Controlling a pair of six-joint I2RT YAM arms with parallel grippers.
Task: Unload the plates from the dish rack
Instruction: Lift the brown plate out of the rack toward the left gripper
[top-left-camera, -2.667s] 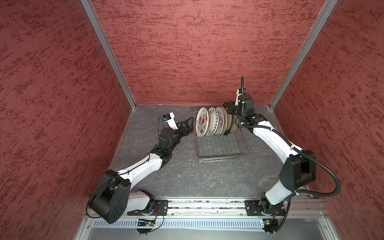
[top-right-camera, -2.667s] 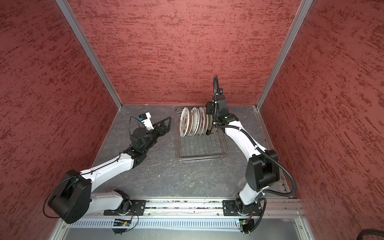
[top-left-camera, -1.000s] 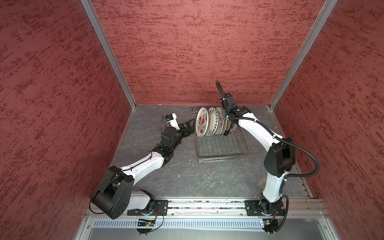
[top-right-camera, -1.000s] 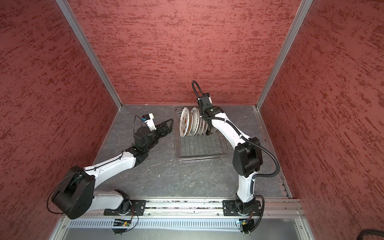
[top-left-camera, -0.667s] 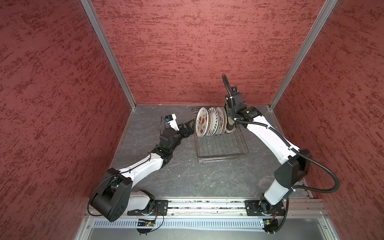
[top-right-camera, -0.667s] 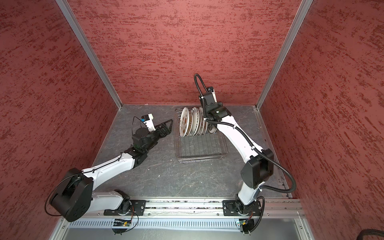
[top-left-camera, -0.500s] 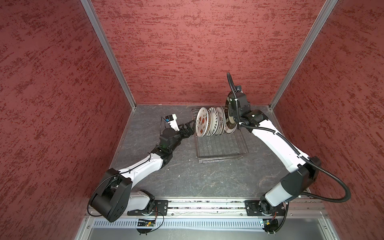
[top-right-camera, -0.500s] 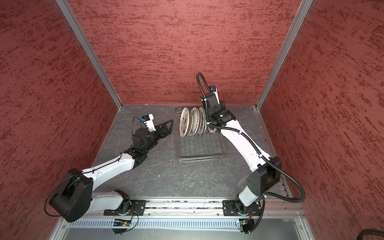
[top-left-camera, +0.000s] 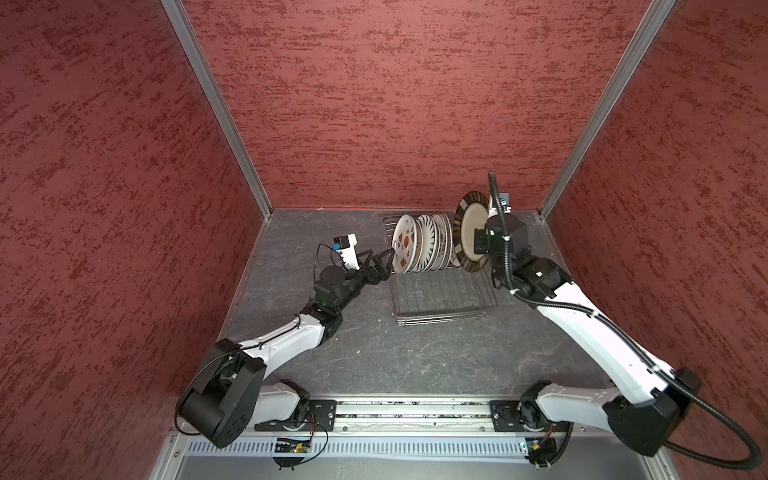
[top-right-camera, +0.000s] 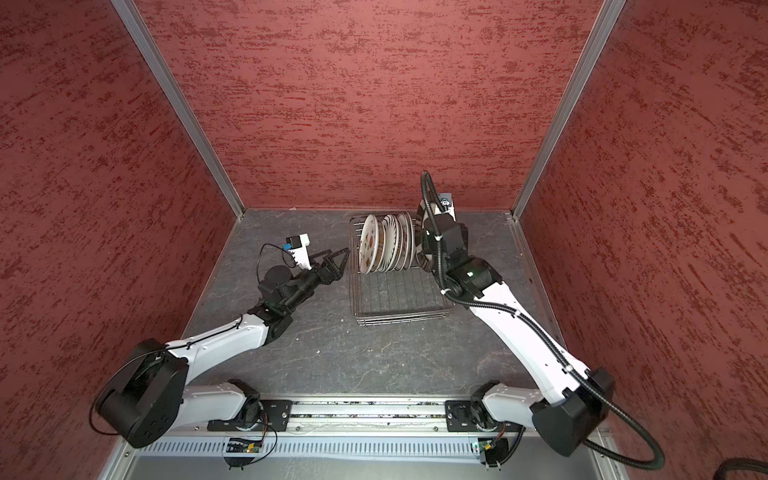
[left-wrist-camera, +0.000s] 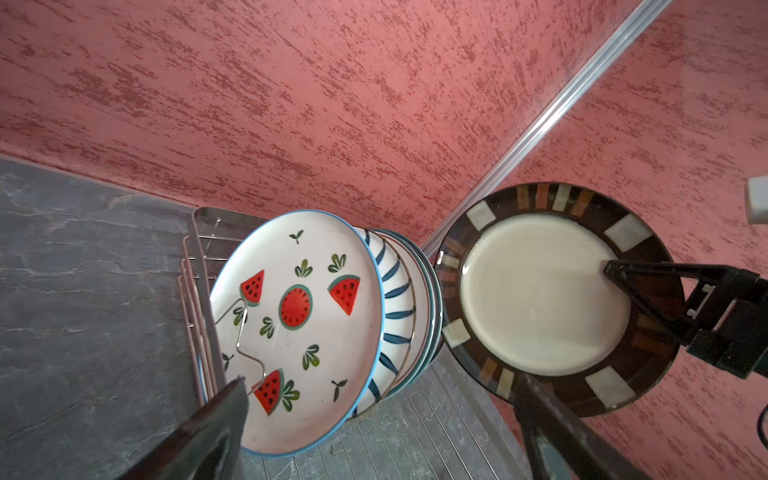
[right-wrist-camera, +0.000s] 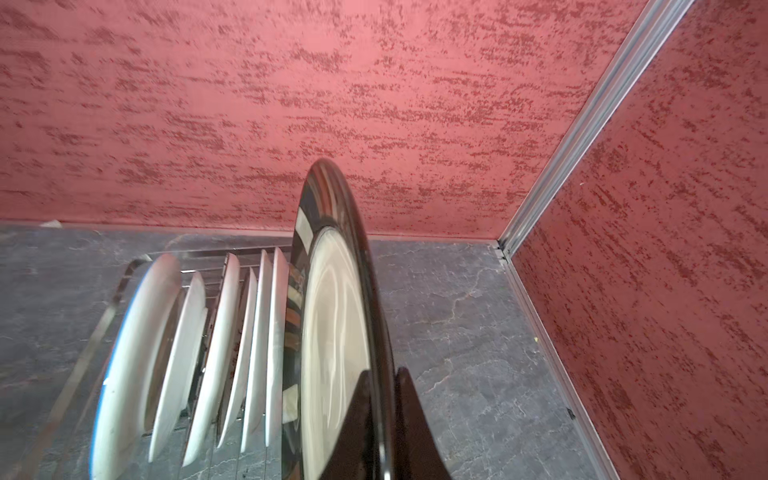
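What has changed in the last moments is the dark-rimmed plate (top-left-camera: 471, 230). A short while ago it stood at the right end of the row; now it rides higher than its neighbours, on edge and drawn a little away from them. The right pincer (top-left-camera: 478, 246) is closed tight on its rim, one finger across the cream face and one behind. We cannot tell whether its lower edge has cleared the dish rack (top-left-camera: 440, 322). We take this as the first plate on its way out, so the unloading has only begun, and nothing lies on the tabletop (top-left-camera: 374, 357) yet.

The left pincer (top-left-camera: 384, 259) has crept nearer to the watermelon plate (top-left-camera: 405, 243) at the other end of the row. Its jaws stand wide apart and hold nothing.

We count one rack, two arms and seven plates (right-wrist-camera: 232, 332) in all. Six still stand in the rack, counted by their edges in the right wrist view, with the watermelon one at the front and a striped plate (top-left-camera: 428, 237) just behind it; the seventh is the one held
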